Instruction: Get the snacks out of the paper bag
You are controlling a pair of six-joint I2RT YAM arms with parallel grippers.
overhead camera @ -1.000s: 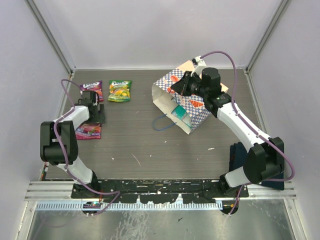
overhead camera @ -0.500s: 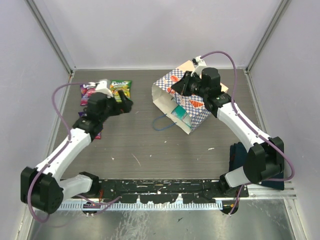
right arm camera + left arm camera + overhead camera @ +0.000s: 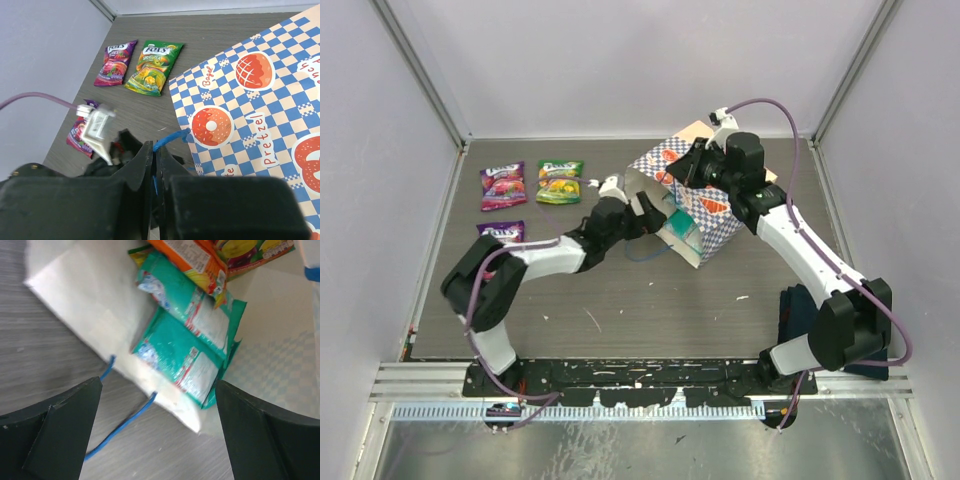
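Observation:
The paper bag [image 3: 705, 205] lies on its side, its mouth facing left. My right gripper [image 3: 677, 172] [image 3: 156, 148] is shut on the bag's upper blue cord handle [image 3: 172, 138] and holds the mouth up. My left gripper [image 3: 646, 212] [image 3: 157, 385] is open just in front of the mouth. Inside lie two teal snacks [image 3: 182, 355] [image 3: 192, 307], an orange one [image 3: 192, 255] and a green one [image 3: 252, 250] deeper in. Three snacks lie on the table at the left: purple [image 3: 503, 186], green [image 3: 560, 182] and another purple [image 3: 500, 232].
The bag's lower blue handle [image 3: 120, 425] [image 3: 645, 250] trails on the table before the mouth. A dark blue cloth [image 3: 794, 310] lies by the right arm's base. Grey walls enclose the table on three sides.
My left arm swung from the packets at the far left across to the bag's mouth, its gripper staying open. The right gripper kept its hold on the handle.

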